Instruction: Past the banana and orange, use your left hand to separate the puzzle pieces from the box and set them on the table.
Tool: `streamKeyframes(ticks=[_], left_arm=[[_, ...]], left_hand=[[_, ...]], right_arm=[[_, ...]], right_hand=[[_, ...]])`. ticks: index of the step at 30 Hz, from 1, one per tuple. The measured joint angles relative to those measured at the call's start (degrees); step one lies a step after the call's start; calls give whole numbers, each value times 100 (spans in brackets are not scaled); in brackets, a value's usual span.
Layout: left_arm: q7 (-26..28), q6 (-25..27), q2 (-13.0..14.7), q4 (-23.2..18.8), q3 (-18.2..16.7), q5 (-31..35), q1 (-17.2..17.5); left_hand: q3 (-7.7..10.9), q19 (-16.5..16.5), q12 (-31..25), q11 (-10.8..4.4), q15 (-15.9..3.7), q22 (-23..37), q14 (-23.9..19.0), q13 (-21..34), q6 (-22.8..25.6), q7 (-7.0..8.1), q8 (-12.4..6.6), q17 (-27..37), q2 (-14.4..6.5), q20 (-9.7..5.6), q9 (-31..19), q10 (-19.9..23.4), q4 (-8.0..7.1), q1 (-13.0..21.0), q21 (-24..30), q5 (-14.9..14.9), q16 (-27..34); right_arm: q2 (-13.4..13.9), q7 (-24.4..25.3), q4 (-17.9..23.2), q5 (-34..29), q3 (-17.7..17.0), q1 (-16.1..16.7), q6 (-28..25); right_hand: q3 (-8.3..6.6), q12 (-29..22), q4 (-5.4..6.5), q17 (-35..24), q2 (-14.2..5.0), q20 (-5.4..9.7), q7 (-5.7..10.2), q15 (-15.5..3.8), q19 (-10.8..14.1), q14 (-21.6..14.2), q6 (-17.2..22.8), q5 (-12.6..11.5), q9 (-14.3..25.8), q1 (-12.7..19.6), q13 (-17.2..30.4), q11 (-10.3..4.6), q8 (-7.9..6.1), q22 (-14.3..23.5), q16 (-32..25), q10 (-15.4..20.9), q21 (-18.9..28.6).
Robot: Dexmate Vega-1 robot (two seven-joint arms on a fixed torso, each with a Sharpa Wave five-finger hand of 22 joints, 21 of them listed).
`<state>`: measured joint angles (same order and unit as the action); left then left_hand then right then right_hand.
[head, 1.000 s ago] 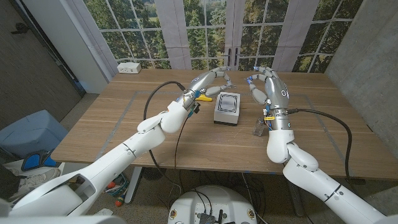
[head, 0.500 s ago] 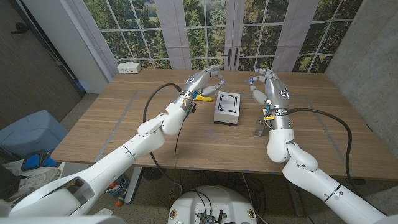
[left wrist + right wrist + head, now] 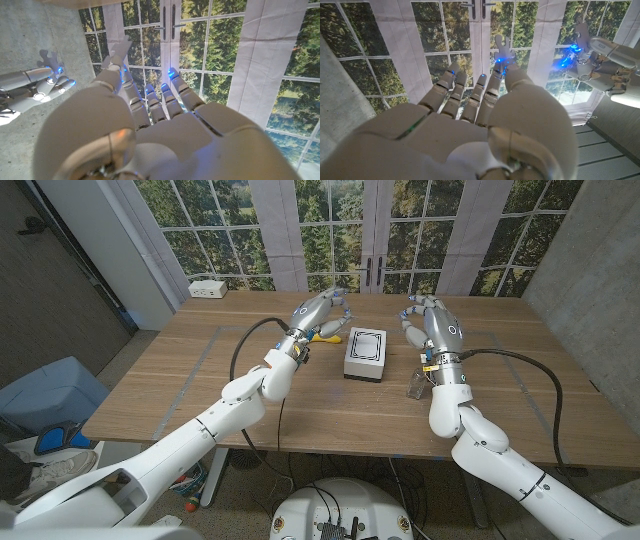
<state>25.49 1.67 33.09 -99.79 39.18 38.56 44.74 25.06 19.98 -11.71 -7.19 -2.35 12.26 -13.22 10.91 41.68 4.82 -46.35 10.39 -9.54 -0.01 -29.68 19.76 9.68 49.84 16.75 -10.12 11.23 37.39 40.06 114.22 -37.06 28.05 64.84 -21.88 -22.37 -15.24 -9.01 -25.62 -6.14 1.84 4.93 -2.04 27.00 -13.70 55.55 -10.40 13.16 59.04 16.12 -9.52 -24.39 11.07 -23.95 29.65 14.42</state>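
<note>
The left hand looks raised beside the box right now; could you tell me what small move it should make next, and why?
Probably swing the left hand away from the box and lower it. It hovers near the banana, holding a puzzle piece, and the box sits untouched beside it.

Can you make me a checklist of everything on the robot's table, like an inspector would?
Surface: wooden table, bare wood over most of it.
Job's things: white box near the middle; banana beside it, partly behind the left hand; orange not made out.
Clutter: small clear object by the right wrist; white power strip at the far corner.
Hands: left hand raised, holding a puzzle piece; right hand raised, fingers apart.
Cables: black cables along both forearms.
Surroundings: big windows with trees outside.
</note>
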Motion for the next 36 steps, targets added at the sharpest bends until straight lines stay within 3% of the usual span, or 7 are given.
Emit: streamKeyframes(ticks=[2,36], left_arm=[[0,59,13,-17,10,20,8],[-201,1098,291,-149,283,455,48]], left_hand=[[-23,0,-33,-32,0,0,0,0,74,74,0,0,30,0,42,32,24,30,0,-15,4],[-47,0,-49,-152,0,1,-62,1,167,163,-50,-26,167,0,238,152,50,167,44,-28,-2]], right_arm=[[8,-52,4,1,16,-16,-64],[58,-861,-369,355,504,-621,-1321]], right_hand=[[0,0,0,-4,0,0,0,-23,0,22,0,0,0,0,0,0,0,0,0,0,0],[101,0,-40,-57,-29,0,-22,-31,0,30,-21,0,4,31,52,22,-41,-1,-65,23,22]])
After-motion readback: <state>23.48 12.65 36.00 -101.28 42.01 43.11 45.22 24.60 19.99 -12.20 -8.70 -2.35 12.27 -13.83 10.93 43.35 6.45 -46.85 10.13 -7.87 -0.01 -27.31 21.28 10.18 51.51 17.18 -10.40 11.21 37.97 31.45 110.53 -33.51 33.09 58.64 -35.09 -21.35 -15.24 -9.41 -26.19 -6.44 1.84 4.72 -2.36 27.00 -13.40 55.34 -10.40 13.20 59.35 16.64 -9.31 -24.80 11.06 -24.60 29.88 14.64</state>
